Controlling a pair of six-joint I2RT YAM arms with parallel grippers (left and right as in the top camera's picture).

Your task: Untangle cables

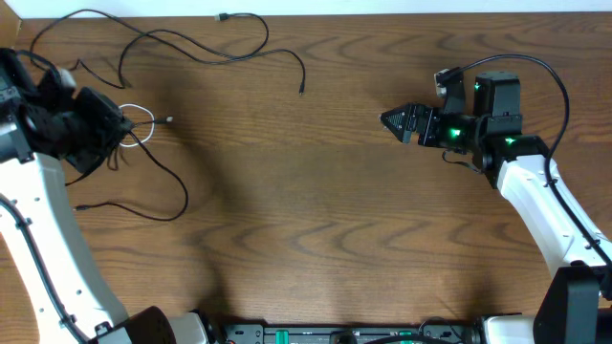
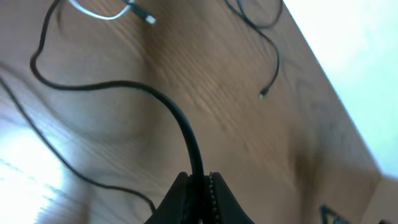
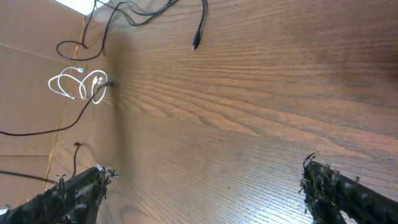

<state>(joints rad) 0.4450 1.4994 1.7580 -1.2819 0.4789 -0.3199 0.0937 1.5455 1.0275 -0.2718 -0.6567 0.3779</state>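
a: far left, the left gripper (image 2: pixel 198 182) is clamped tight on a black cable (image 2: pixel 184 130), which arcs away over the wooden table (image 1: pixel 316 239).
b: and the rest of the tangle?
a: near it the white cable (image 2: pixel 99 15) lies in loose coils, a black strand passing close against them. the second black cable (image 3: pixel 204 18) sprawls along the far edge, one plug end lying free. at right, the right gripper (image 1: pixel 396 121) hangs wide open, holding nothing, well apart from the cords.
b: how to do this well?
a: probably a slow, low pull away from the coils, watching that the white loops don't drag. the idle arm could pin them.
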